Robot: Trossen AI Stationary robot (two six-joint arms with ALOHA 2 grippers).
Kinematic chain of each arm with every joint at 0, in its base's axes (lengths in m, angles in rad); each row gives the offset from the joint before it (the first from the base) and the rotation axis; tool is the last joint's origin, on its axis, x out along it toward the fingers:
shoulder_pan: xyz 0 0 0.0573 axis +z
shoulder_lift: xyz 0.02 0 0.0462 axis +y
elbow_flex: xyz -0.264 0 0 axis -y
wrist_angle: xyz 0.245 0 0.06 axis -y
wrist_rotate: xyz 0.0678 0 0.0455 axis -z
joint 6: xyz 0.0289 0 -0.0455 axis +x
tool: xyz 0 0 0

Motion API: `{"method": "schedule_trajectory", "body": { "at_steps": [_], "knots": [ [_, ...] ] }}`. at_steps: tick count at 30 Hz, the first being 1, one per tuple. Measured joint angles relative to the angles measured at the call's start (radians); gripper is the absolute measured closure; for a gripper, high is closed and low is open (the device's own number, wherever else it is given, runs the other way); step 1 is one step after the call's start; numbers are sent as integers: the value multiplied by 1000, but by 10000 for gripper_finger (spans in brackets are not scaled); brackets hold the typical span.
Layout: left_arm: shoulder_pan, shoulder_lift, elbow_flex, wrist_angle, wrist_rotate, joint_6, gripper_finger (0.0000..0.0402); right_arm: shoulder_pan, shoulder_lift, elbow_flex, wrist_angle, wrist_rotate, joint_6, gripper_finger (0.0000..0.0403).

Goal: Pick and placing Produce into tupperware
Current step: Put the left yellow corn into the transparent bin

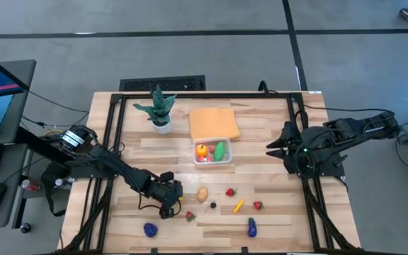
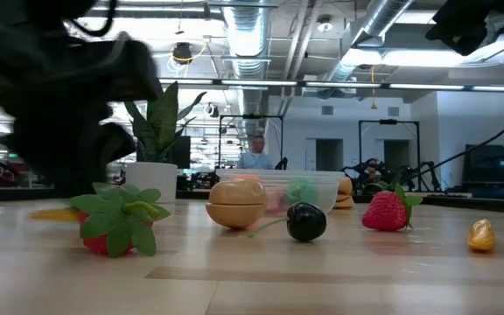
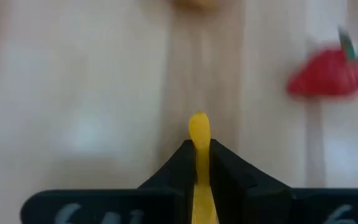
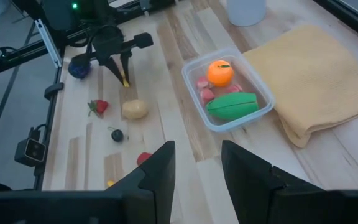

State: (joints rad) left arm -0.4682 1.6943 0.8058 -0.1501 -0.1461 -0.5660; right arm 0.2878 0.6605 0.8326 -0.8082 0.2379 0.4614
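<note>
The clear tupperware (image 1: 212, 152) stands mid-table and holds an orange, a green and some pink pieces. More produce lies loose near the front: a tan piece (image 1: 202, 193), a strawberry (image 1: 230, 192), a leafy red piece (image 1: 189, 216), a purple piece (image 1: 251, 227) and others. My left gripper (image 1: 172, 207) is at the front left, shut on a thin yellow piece (image 3: 199, 127). My right gripper (image 1: 271, 149) hovers high at the right, open, with nothing between its fingers (image 4: 160, 168). My left gripper pinches the thin yellow piece between its two fingers, with the piece's rounded free end (image 3: 199, 121) sticking out past the fingertips. The fingers (image 4: 122, 65) slant down from the table's left side. Whether the yellow tip (image 4: 125, 82) touches the wood, I cannot tell.
A folded orange cloth (image 1: 214, 122) lies just behind the tupperware, and a potted plant (image 1: 158, 110) stands at the far left. A blue-purple piece (image 1: 150, 229) sits near the front edge. A person shows far off in the room (image 2: 256, 153).
</note>
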Motion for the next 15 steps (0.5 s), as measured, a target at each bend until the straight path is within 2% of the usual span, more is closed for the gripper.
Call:
{"method": "schedule_trajectory", "body": {
  "at_steps": [15],
  "knots": [
    [142, -4, 147, -175, -42, 204, 374, 0, 0, 0, 0, 0, -21, 280]
  ]
}}
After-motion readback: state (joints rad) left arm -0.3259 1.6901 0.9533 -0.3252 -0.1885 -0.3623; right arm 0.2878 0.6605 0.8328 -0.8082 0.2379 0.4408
